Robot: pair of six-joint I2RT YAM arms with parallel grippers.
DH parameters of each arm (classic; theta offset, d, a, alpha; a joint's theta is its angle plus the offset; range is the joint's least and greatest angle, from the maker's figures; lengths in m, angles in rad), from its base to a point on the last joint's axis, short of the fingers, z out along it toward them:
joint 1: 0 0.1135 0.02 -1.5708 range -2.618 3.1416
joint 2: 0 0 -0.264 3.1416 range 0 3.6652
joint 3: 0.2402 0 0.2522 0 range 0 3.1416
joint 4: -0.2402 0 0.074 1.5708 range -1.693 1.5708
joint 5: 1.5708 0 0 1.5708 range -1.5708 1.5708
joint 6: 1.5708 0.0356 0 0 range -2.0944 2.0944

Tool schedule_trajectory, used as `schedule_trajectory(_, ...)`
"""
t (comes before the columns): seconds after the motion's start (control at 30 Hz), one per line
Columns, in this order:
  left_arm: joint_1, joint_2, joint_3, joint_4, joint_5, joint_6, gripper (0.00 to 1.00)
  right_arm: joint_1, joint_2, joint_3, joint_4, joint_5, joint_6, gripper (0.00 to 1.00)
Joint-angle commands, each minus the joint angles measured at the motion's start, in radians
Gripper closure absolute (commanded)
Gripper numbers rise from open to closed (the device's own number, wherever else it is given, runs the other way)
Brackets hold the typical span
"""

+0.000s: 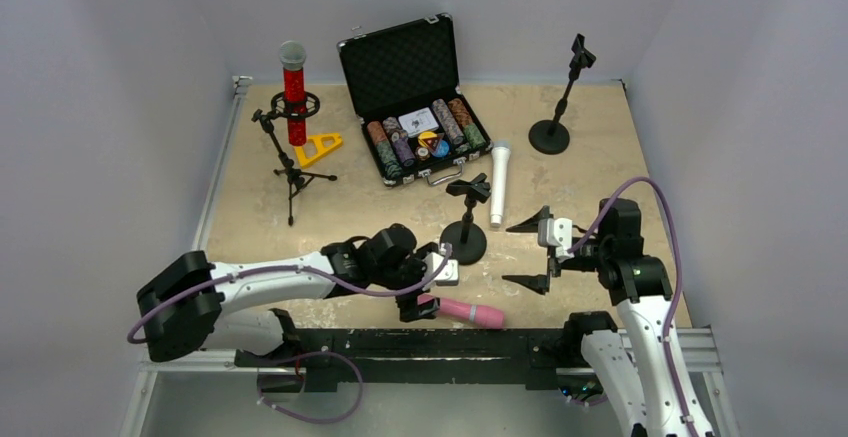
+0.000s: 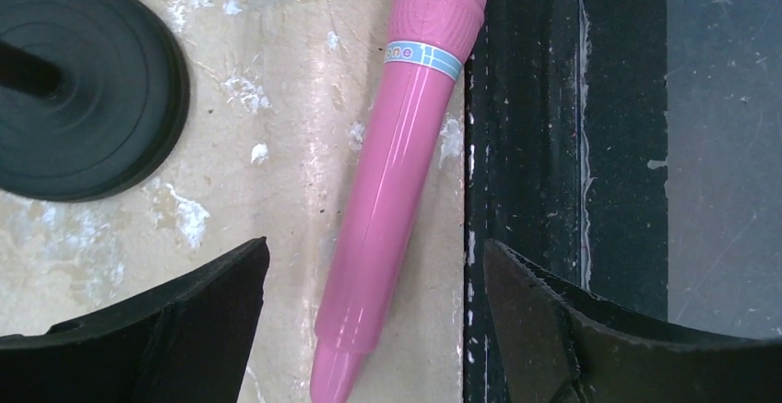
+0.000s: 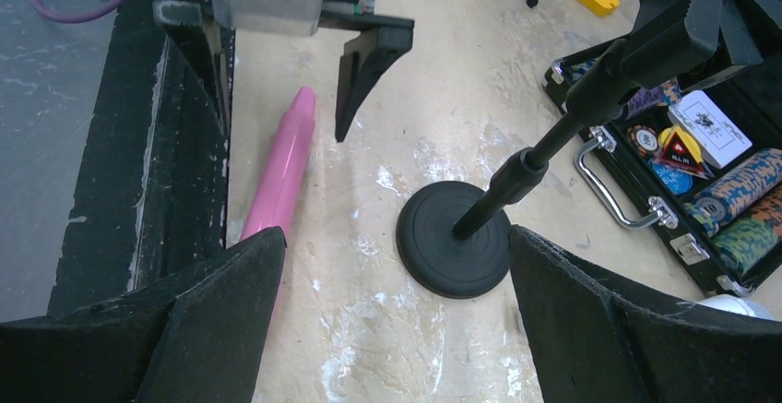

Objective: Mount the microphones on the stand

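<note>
The left gripper [image 2: 375,251] hangs over the pink microphone [image 2: 392,191] with its fingers [image 2: 184,329] spread wide and touching nothing. The microphone lies flat on the table in the gap between them. Its long axis runs across the line joining the two fingertips, a little tilted, with its narrow tail toward the wrist and its ribbed head pointing away. It sits just beside the black rail [image 2: 516,145], which runs under the right-hand finger (that finger may meet the rail as it comes down, by my reading). A straight descent and a squeeze looks like what the next move calls for.

The right gripper [image 1: 512,253] is also spread and empty. Its fingers frame the round base of the middle stand [image 1: 464,240], and it is the farther of the two from the pink microphone.

There are three microphones. The pink one is under the left fingers. The white microphone [image 1: 498,182] lies flat beyond the right fingers. The red microphone [image 1: 293,92] stands upright in the ring of the tripod stand [image 1: 290,172], well apart from both grippers.

There are three stands: the tripod, the middle one and the far stand [image 1: 550,135]. There is one open chip case [image 1: 405,67] and one yellow piece [image 1: 318,147].
</note>
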Motion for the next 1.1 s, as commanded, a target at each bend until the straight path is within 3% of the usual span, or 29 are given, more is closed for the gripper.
schedule_trajectory(0.0, -0.045, 0.081, 0.045, 0.136, -0.014, 0.063, 0.12, -0.007, 0.006, 0.004, 0.017, -0.015, -0.013, 0.07)
schedule_trajectory(0.23, -0.117, 0.227, 0.088, 0.154, -0.090, 0.090, 0.20, -0.015, 0.011, 0.004, 0.017, -0.015, -0.012, 0.07)
schedule_trajectory(0.67, -0.151, 0.330, 0.096, 0.131, -0.228, 0.078, 0.50, -0.033, 0.017, 0.005, 0.011, -0.032, -0.015, 0.07)
schedule_trajectory(0.8, -0.151, 0.339, 0.094, 0.117, -0.231, 0.061, 0.69, -0.040, 0.018, 0.006, 0.009, -0.037, -0.016, 0.07)
schedule_trajectory(0.87, -0.151, 0.337, 0.089, 0.117, -0.240, 0.047, 0.87, -0.043, 0.017, 0.006, 0.008, -0.038, -0.017, 0.07)
schedule_trajectory(0.93, -0.151, 0.322, 0.078, 0.117, -0.248, 0.030, 0.99, -0.046, 0.017, 0.006, 0.006, -0.038, -0.018, 0.07)
schedule_trajectory(1.07, -0.149, 0.239, 0.015, 0.163, -0.253, -0.027, 1.00, -0.047, 0.018, 0.005, 0.004, -0.040, -0.019, 0.07)
